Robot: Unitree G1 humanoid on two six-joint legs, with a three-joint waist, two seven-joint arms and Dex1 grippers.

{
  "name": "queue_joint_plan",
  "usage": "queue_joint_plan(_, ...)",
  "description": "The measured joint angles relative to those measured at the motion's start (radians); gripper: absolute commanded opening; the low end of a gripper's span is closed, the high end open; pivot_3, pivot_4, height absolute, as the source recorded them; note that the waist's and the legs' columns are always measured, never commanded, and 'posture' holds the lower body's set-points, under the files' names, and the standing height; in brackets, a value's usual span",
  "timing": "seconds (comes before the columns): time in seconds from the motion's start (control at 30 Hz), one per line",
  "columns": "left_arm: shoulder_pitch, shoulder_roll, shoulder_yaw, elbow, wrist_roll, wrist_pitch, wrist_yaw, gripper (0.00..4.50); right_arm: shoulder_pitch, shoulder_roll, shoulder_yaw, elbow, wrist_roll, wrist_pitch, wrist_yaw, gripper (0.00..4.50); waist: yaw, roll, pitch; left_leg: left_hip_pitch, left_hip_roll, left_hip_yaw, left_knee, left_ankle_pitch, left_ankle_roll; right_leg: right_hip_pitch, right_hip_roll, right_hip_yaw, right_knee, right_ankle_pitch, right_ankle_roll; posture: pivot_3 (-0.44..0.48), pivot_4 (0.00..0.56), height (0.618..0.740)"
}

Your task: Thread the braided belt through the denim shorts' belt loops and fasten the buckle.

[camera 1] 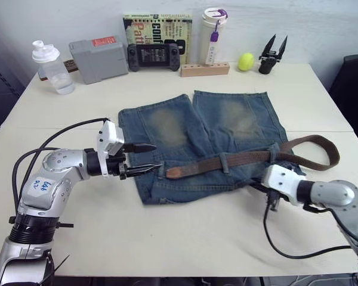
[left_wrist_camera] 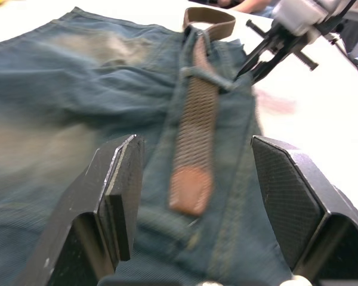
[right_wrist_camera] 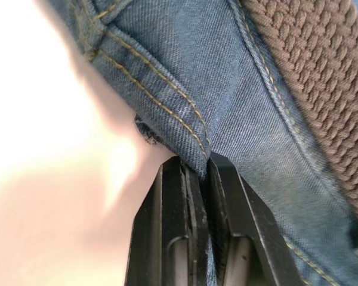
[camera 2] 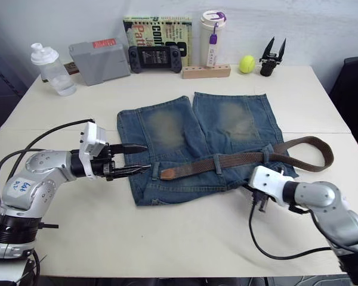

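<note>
The denim shorts [camera 1: 191, 128] lie flat mid-table with the waistband toward me. The braided belt [camera 1: 244, 159] runs along the waistband under two belt loops [camera 1: 225, 162], and its tan tip [camera 1: 174, 173] rests on the denim. At the right the strap curves back in a big loop [camera 1: 329, 150]. I cannot make out the buckle. My left gripper [camera 1: 158, 157] is open at the shorts' left edge, and the tan tip [left_wrist_camera: 191, 189] lies just ahead, between its fingers. My right gripper [right_wrist_camera: 197, 167] is shut on the waistband's right edge, beside the belt [right_wrist_camera: 322, 77].
Along the back edge stand a shaker bottle [camera 1: 51, 67], a grey box [camera 1: 98, 58], a handheld console [camera 1: 154, 55], a book [camera 1: 157, 27], a white tumbler [camera 1: 213, 36], a wooden holder [camera 1: 204, 70], a yellow-green ball [camera 1: 246, 61] and a spare black gripper [camera 1: 271, 55]. Bare tabletop [camera 1: 185, 238] lies in front.
</note>
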Motion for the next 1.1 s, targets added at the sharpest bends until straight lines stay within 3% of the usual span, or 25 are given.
queue_joint_plan(0.2,0.0,-0.038,-0.007,0.001,0.014,-0.002,0.013,3.17,-0.081,-0.055,-0.024,0.276,-0.066,-0.2,0.009,0.09,-0.005,0.0,0.0,0.001,0.0,0.001,0.0,0.0,0.0,0.0,0.0,0.0,0.001,0.0,0.0,0.0,0.15,0.696)
queue_joint_plan(0.37,-0.001,-0.078,-0.024,0.002,0.024,-0.006,0.02,3.17,-0.284,-0.008,0.036,0.569,-0.167,-0.348,-0.039,0.09,-0.011,0.001,0.0,0.001,0.0,0.001,0.001,0.003,0.0,0.0,0.001,0.0,0.001,0.0,0.0,0.0,0.15,0.696)
queue_joint_plan(0.5,-0.004,-0.098,-0.047,0.005,0.044,-0.009,0.021,3.17,-0.358,0.026,0.045,0.678,-0.175,-0.382,-0.051,1.53,-0.023,0.001,0.0,0.001,0.0,0.0,0.001,0.004,-0.001,0.001,0.001,0.0,0.001,0.0,0.0,0.0,0.15,0.696)
queue_joint_plan(0.53,-0.006,-0.098,-0.047,0.009,0.05,-0.009,0.022,3.17,-0.358,0.025,0.033,0.677,-0.156,-0.371,-0.036,2.14,-0.023,0.001,0.0,0.001,0.0,-0.001,0.001,0.004,-0.001,0.001,0.001,-0.001,0.001,0.0,-0.001,0.0,0.15,0.696)
queue_joint_plan(0.7,-0.008,-0.099,-0.044,0.014,0.054,-0.008,0.017,3.17,-0.251,-0.023,-0.048,0.526,-0.049,-0.246,0.052,4.46,-0.018,0.002,0.001,0.0,0.0,-0.001,0.001,0.004,0.0,0.001,0.001,-0.001,0.001,0.0,-0.001,0.0,0.15,0.696)
queue_joint_plan(0.8,-0.003,-0.101,-0.044,0.012,0.048,-0.003,0.001,3.17,-0.201,-0.027,-0.144,0.337,0.087,-0.045,0.077,4.46,-0.018,0.002,0.001,0.0,0.0,-0.002,0.001,0.004,0.0,0.001,0.0,-0.001,0.002,0.0,-0.001,0.0,0.15,0.696)
queue_joint_plan(0.97,0.013,-0.1,-0.045,0.001,0.037,0.011,-0.017,3.17,-0.114,0.069,-0.294,-0.049,0.413,0.378,-0.028,4.46,-0.017,0.003,0.002,0.0,0.001,-0.006,-0.001,0.004,-0.001,0.0,0.001,-0.002,0.001,-0.001,-0.002,0.0,0.15,0.696)
queue_joint_plan(1.1,0.013,-0.096,-0.046,-0.006,0.044,0.016,-0.01,3.17,-0.059,0.195,-0.352,-0.23,0.83,0.8,-0.228,4.46,-0.006,0.003,0.002,-0.001,0.001,-0.006,-0.002,0.003,-0.001,0.001,0.0,-0.002,0.0,-0.001,-0.002,0.0,0.15,0.696)
